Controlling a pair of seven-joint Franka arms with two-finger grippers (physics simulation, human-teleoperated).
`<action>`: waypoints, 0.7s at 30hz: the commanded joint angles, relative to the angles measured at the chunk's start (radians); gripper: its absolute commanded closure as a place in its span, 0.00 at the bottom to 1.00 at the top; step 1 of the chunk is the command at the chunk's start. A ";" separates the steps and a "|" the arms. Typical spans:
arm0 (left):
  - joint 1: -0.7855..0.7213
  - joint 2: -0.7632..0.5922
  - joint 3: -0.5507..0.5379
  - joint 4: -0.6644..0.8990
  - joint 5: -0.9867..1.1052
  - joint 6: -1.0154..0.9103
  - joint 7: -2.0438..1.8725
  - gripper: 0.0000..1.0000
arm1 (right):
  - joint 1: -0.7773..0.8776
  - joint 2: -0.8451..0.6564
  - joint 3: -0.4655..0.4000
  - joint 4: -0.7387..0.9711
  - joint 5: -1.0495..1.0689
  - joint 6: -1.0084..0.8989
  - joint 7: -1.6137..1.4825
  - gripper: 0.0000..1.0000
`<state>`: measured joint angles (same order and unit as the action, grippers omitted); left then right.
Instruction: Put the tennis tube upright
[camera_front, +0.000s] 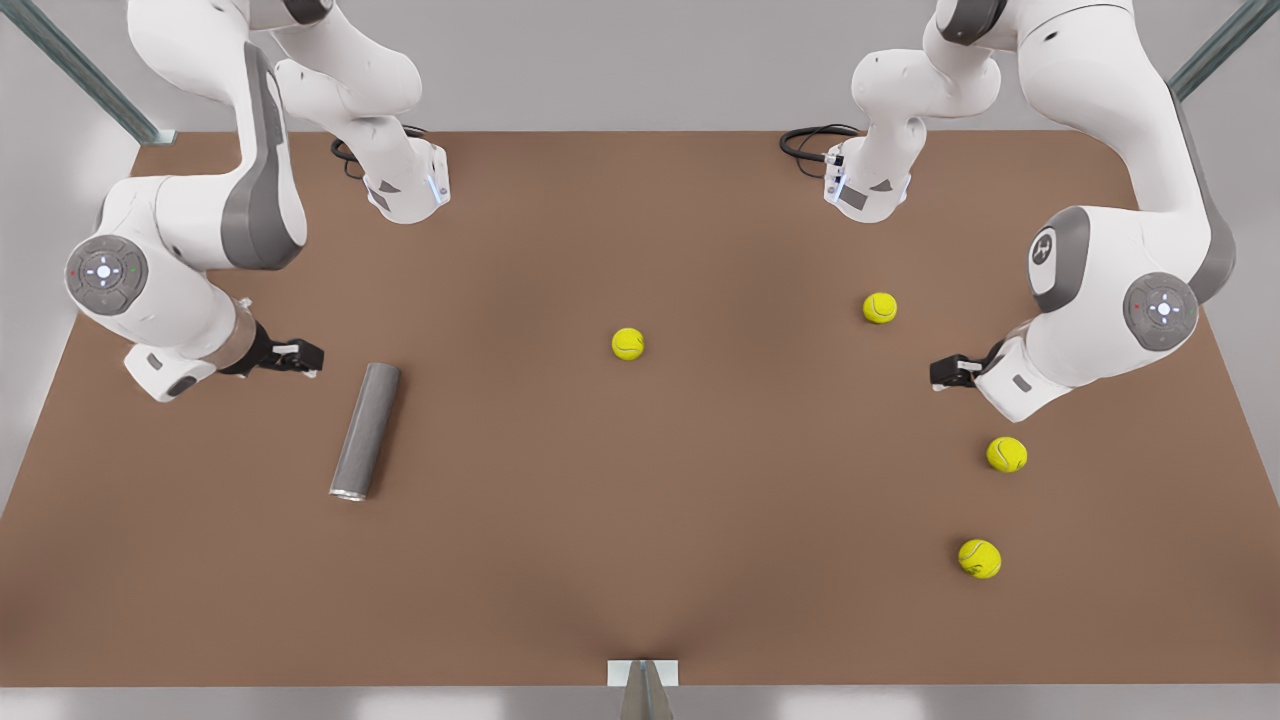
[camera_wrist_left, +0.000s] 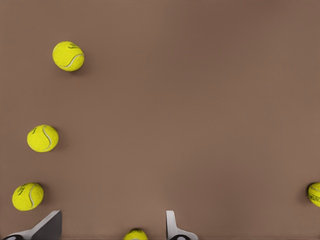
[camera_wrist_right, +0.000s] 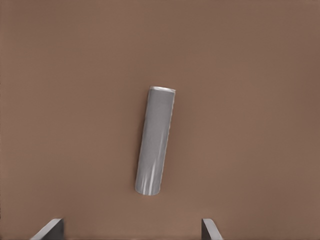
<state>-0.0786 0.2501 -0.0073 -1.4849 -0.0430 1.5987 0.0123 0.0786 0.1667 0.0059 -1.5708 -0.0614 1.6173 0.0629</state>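
The tennis tube (camera_front: 365, 430) is a matte grey cylinder lying on its side on the brown table (camera_front: 640, 560), at the front view's left, with its metallic rim toward the near edge. My right gripper (camera_front: 295, 357) hovers open just beside the tube's far end, apart from it. In the right wrist view the tube (camera_wrist_right: 156, 145) lies ahead of the spread fingers of that gripper (camera_wrist_right: 131, 221). At the front view's right, my left gripper (camera_front: 950, 372) waits open among the balls; nothing is held in that gripper (camera_wrist_left: 114, 214).
Several yellow-green tennis balls lie loose: one mid-table (camera_front: 628, 343), others at the front view's right (camera_front: 880, 307), (camera_front: 1006, 454), (camera_front: 979, 558). The left wrist view shows balls (camera_wrist_left: 42, 138) on bare brown surface. Both arm bases stand at the table's far edge.
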 joint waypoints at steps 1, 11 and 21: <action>0.000 0.000 0.001 0.000 0.000 0.000 0.000 0.01 | -0.010 0.004 0.000 -0.012 0.000 0.013 0.000 0.00; -0.013 0.009 0.000 -0.008 -0.009 -0.008 -0.002 0.01 | -0.022 0.045 0.000 -0.236 0.052 0.252 0.009 0.00; -0.017 0.021 -0.008 -0.003 -0.006 -0.008 -0.017 0.01 | -0.109 0.135 -0.004 -0.482 0.253 0.608 0.123 0.00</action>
<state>-0.0951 0.2680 -0.0153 -1.4868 -0.0514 1.5868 -0.0055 -0.0310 0.2990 0.0015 -2.0720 0.1917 2.2325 0.1865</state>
